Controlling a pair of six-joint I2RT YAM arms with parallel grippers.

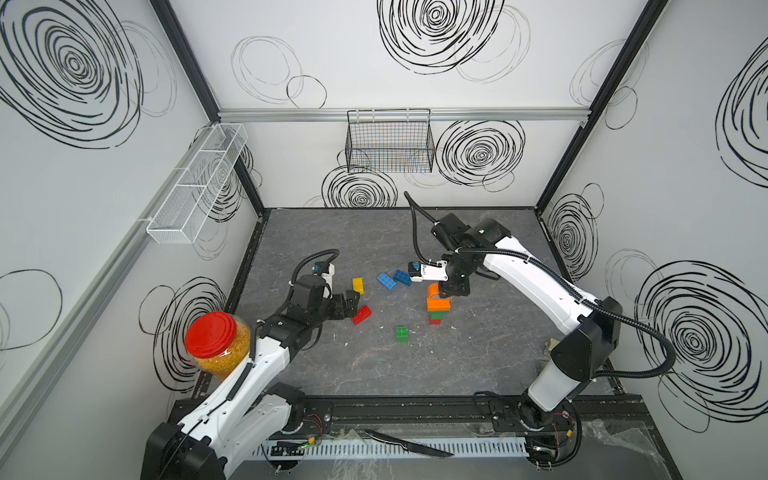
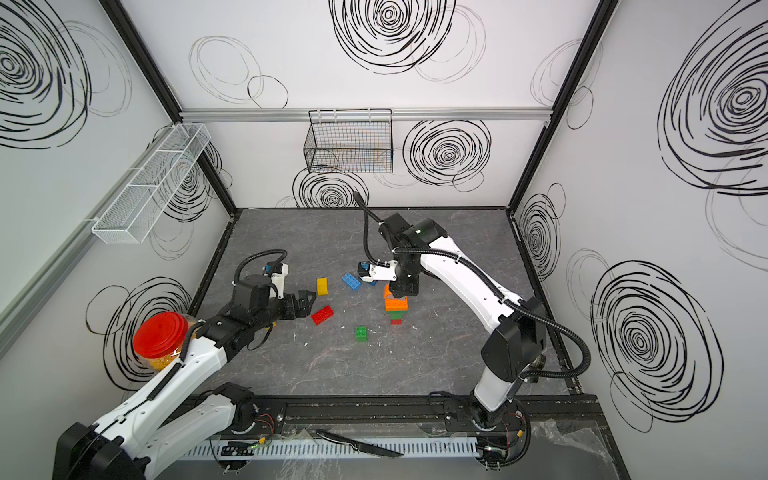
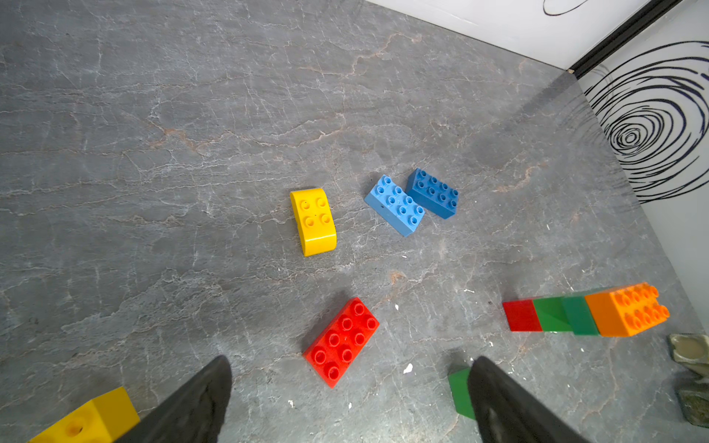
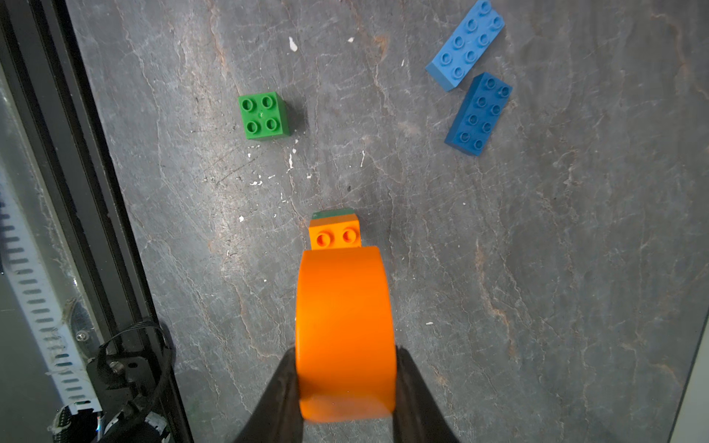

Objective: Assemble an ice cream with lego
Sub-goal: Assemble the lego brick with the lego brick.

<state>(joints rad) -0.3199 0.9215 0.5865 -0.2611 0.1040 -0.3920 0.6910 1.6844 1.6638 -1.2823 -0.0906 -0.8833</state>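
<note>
Orange lego dome point(image 4: 345, 326) | R end effector point(image 4: 345, 387) grips, over stack point(image 1: 436, 311) | L end effector point(image 3: 351, 362) spread

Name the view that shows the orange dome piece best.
Right wrist view: the orange dome piece is large at the lower centre, clamped between the fingers. Both top views show it small and partly hidden. The left wrist view misses it.

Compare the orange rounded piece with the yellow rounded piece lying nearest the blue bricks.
The orange rounded piece is clamped in the right gripper over the stack; the yellow rounded piece lies free on the table. Colour: one orange, the other yellow. Both are rounded.
</note>
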